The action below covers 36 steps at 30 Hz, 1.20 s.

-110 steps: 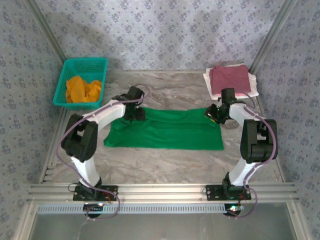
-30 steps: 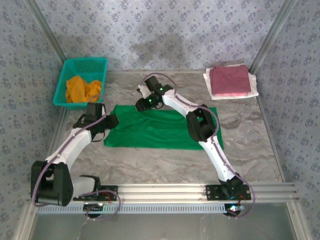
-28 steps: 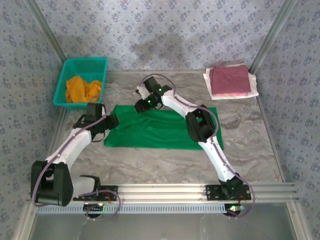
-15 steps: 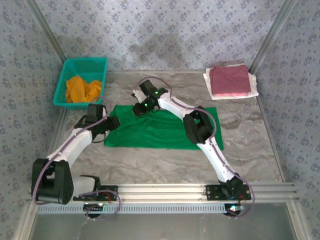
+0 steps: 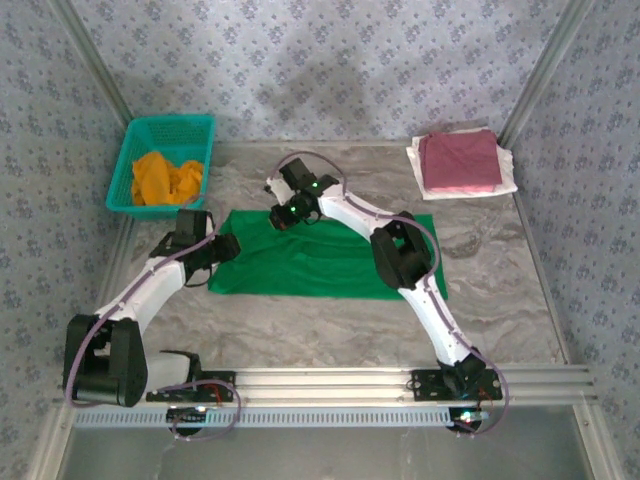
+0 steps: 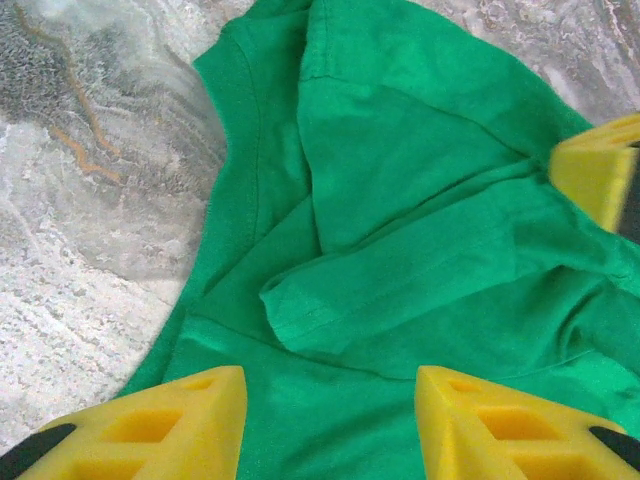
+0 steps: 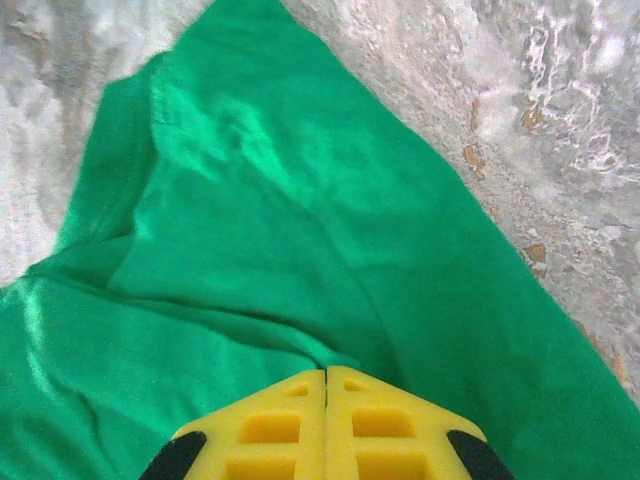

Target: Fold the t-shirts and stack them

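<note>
On the bench the green t-shirt lies flat | right gripper pinched tight on a crease near its far edge | left gripper half-spread over the sleeve, gripping nothing | risk: the thin pinch slips, or a one-sided lift skews the fold.

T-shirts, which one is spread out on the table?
The green t-shirt, mid-table; the orange t-shirt sits crumpled in the basket, the maroon t-shirt folded far right.

We are seeing the green t-shirt running off the left wrist frame at 3 and 6 o'clock, and the right gripper is hiding whether cloth is caught between its tips.
</note>
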{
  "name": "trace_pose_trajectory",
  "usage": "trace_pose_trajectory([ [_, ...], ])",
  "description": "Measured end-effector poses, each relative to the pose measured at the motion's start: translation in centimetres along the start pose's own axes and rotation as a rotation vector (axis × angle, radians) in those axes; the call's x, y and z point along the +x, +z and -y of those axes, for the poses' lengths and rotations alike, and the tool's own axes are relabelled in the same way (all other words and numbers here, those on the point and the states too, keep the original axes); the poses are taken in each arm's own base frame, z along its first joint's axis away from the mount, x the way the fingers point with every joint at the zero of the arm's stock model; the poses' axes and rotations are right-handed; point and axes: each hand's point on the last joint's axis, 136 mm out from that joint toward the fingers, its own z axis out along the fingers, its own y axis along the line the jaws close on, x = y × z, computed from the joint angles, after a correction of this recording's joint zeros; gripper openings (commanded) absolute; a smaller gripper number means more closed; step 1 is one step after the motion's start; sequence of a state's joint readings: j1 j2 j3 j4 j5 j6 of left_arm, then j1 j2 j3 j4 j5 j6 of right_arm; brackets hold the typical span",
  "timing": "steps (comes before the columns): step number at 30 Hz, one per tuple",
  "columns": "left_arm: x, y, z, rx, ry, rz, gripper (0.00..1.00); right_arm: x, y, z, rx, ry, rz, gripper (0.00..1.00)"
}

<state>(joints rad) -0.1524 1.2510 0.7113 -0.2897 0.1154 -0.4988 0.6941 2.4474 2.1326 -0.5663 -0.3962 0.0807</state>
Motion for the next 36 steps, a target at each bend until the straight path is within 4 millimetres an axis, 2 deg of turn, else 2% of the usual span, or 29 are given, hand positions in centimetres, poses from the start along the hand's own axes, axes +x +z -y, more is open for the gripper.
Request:
trace_pose_trajectory([
  [5, 0.1, 0.1, -0.3, -0.013, -0.001, 0.002, 0.47, -0.6, -2.8, -1.5, -0.007, -0.035, 0.054, 0.00],
  [9, 0.0, 0.1, -0.6, -0.027, -0.001, 0.012, 0.47, -0.3, -3.7, -2.2, -0.018, -0.080, 0.074, 0.00],
  [19, 0.0, 0.9, -1.4, -0.068, -0.002, 0.017, 0.47, 6.7, -1.7, -4.2, -0.095, -0.181, -0.055, 0.00],
  [23, 0.3, 1.5, -2.0, -0.091, -0.005, 0.000, 0.47, 8.6, -1.6, -5.0, -0.113, -0.213, -0.087, 0.00],
  [29, 0.9, 2.4, -2.4, -0.110, 0.005, -0.038, 0.48, 8.8, -3.3, -5.2, -0.106, -0.237, -0.064, 0.00],
  [36, -1.2, 2.1, -0.9, -0.074, 0.062, -0.011, 0.46, 8.7, -4.9, -4.3, -0.091, -0.238, -0.035, 0.02],
])
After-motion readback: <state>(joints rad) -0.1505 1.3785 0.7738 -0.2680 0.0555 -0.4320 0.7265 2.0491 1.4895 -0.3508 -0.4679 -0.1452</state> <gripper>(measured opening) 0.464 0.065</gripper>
